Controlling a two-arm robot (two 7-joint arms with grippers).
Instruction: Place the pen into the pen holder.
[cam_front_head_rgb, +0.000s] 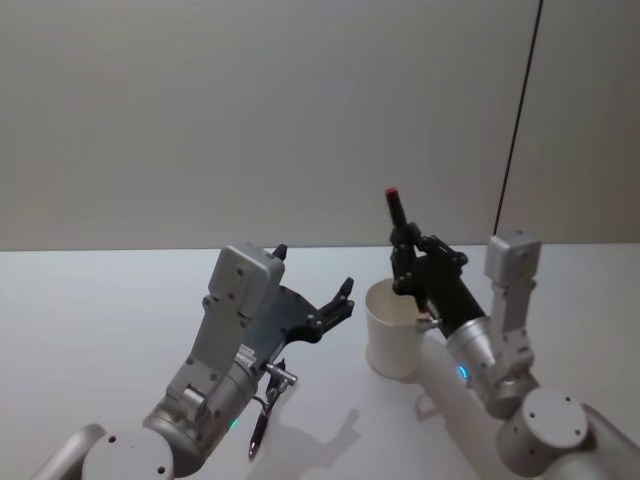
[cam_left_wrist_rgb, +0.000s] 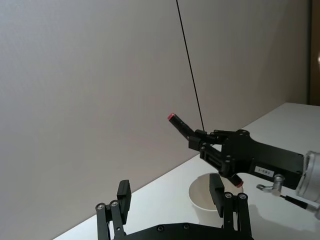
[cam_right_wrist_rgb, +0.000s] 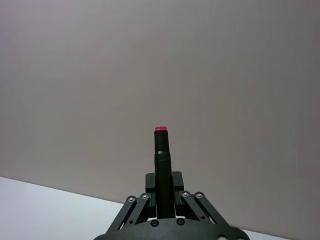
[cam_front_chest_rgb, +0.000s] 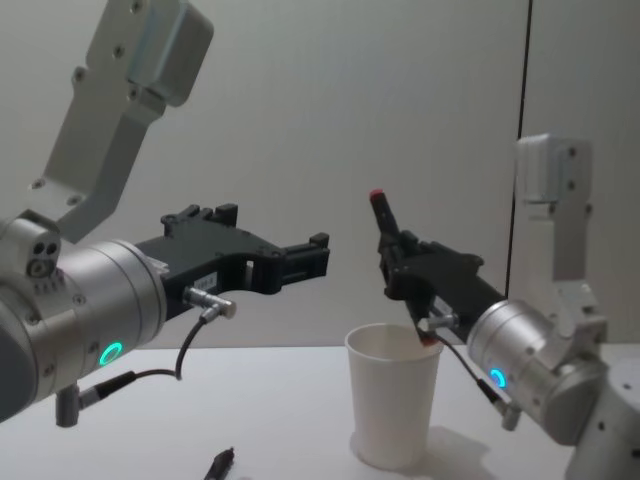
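Pen (cam_front_head_rgb: 397, 213), black w/ red top end, is clamped in right gripper (cam_front_head_rgb: 405, 255), fingers closed on its mid body. It sits off the table, just above the pen holder (cam_front_head_rgb: 395, 350), red top leaning toward 11 o'clock in head view. In chest view the pen's lower end is right at the cup mouth near the rim; can't tell if it's inside. Holder is a white paper cup, upright on the white table (cam_front_head_rgb: 100, 320), mouth open. Left gripper (cam_front_head_rgb: 313, 270) hovers at approx 9 o'clock of the cup, near but not touching, fingers spread, nothing in it. Small dark slim object (cam_front_head_rgb: 258, 428) lies on the table at 7 o'clock of the cup, ID unclear.
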